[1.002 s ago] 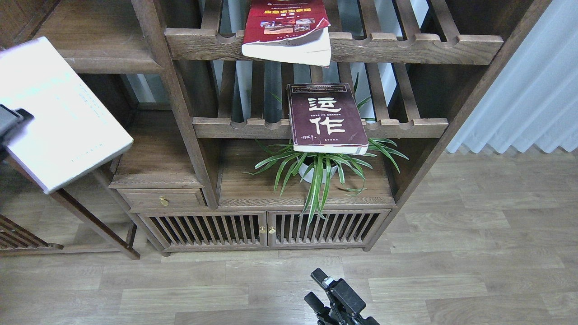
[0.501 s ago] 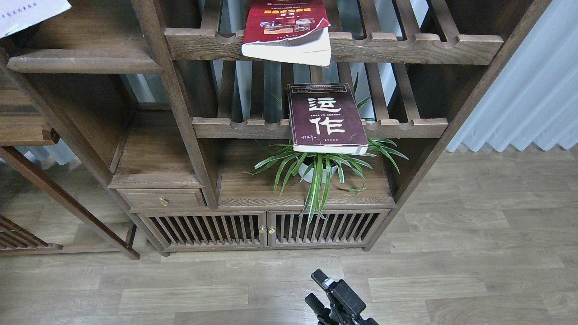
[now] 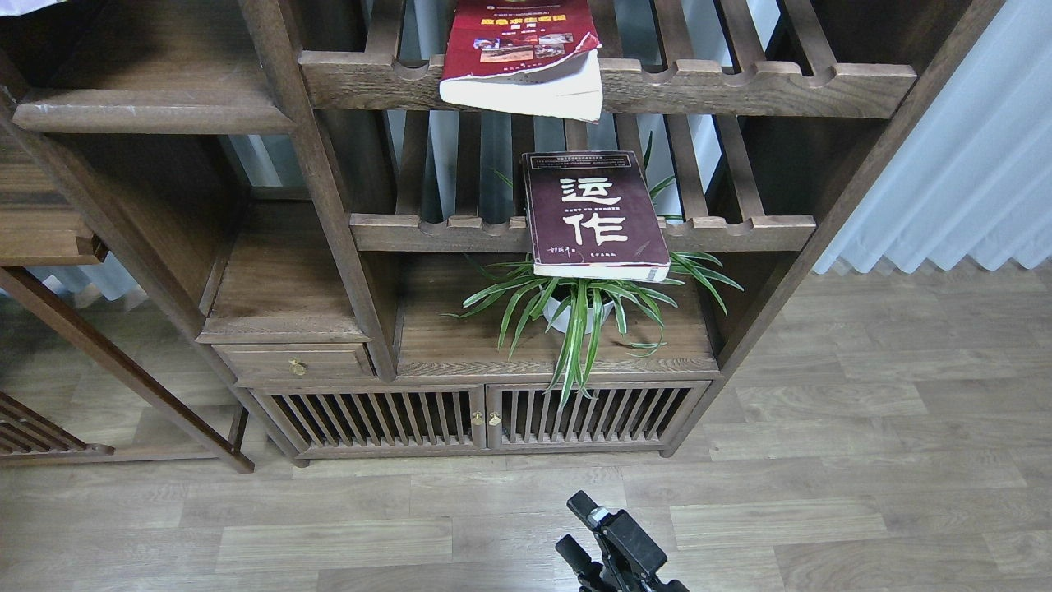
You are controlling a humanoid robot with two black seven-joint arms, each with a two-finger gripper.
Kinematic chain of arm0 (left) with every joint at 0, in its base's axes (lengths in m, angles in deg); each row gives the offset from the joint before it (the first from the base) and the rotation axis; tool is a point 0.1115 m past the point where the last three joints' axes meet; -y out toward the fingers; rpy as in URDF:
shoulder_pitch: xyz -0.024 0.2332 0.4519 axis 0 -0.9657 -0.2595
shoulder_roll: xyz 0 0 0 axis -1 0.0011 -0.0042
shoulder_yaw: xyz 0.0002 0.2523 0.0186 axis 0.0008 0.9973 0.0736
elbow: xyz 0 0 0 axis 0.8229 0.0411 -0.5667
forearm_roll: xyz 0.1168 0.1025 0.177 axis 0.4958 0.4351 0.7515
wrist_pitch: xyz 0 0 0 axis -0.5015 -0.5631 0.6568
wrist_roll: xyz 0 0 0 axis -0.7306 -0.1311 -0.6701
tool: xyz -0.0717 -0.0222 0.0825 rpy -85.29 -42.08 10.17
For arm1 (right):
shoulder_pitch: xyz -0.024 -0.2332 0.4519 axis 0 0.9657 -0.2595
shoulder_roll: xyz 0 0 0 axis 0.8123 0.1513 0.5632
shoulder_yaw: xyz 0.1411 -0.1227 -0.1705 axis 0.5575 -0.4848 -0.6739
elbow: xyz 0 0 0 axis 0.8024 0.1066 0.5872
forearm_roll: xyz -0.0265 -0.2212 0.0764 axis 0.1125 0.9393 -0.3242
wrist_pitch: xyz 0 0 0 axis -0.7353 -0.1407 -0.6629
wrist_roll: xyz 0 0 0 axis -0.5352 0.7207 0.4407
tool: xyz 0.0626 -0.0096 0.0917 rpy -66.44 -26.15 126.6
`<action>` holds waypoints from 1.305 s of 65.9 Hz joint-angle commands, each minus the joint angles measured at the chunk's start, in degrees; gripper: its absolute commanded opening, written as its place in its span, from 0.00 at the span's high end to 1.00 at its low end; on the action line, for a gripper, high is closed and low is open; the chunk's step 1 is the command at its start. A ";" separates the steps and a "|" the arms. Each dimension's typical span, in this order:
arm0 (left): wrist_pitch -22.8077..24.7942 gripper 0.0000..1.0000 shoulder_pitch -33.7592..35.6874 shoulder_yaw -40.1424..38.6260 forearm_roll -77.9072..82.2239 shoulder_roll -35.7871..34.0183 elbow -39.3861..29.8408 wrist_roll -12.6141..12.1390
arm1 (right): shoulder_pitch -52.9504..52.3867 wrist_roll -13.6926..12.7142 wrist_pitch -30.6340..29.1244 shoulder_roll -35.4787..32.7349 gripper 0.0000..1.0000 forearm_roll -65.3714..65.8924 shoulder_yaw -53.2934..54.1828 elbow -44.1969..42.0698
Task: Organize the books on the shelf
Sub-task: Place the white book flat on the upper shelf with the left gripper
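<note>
The red book (image 3: 518, 49) with a yellow title lies flat on the upper slatted rack, its front end hanging over the rail. The dark maroon book (image 3: 593, 212) with white characters lies on the lower slatted rack, overhanging the plant. Only a sliver of the white-lavender book (image 3: 29, 5) shows at the top left corner, above the solid plank shelf (image 3: 156, 111). My right gripper (image 3: 577, 526) is low over the floor at the bottom, fingers apart and empty. My left gripper is out of view.
A potted spider plant (image 3: 579, 308) stands on the cabinet top below the maroon book. A small drawer (image 3: 296, 362) and slatted cabinet doors (image 3: 485, 419) sit below. A white curtain (image 3: 970, 164) hangs at right. A dark wooden stand (image 3: 49, 238) is at left.
The white-lavender book, held at left a second ago, has moved up and back until only its edge shows at the top left corner. The left gripper has left the view. The right gripper stays put.
</note>
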 commanded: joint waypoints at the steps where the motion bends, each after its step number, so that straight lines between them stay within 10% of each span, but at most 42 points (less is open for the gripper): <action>1: -0.03 0.94 4.34 5.43 0.09 0.27 3.91 0.00 | 0.08 0.00 0.00 0.00 0.00 -0.08 0.01 0.00; 69: -0.03 0.87 11.99 19.32 -0.44 5.89 15.16 0.00 | 0.17 0.08 0.00 -0.35 0.00 -0.51 0.01 0.00; 86: -0.03 0.66 10.41 20.03 -2.37 6.24 16.04 0.00 | 0.35 0.08 0.00 -0.53 0.00 -0.52 0.45 0.00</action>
